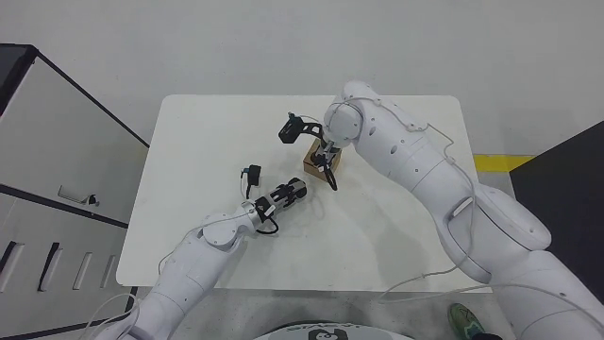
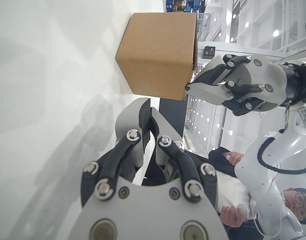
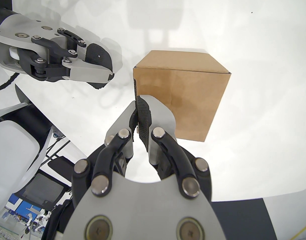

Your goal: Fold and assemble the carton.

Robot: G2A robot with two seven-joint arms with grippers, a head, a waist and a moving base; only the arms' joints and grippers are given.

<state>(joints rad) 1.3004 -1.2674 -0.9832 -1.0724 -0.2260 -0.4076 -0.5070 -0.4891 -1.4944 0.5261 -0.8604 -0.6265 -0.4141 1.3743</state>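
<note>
The left tool (image 2: 148,107), pads pressed together on nothing, sits just short of the carton (image 2: 158,53). Seen from above, the carton stands as a closed cube near the middle of the worktop (image 1: 396,236), at that tool's 1 o'clock. The right tool (image 3: 141,107), likewise pressed together, touches a top corner of the carton. The thin cardboard is probably light, easily dented and prone to sliding, so pushing at creases near corners should suit better than squeezing walls.
</note>
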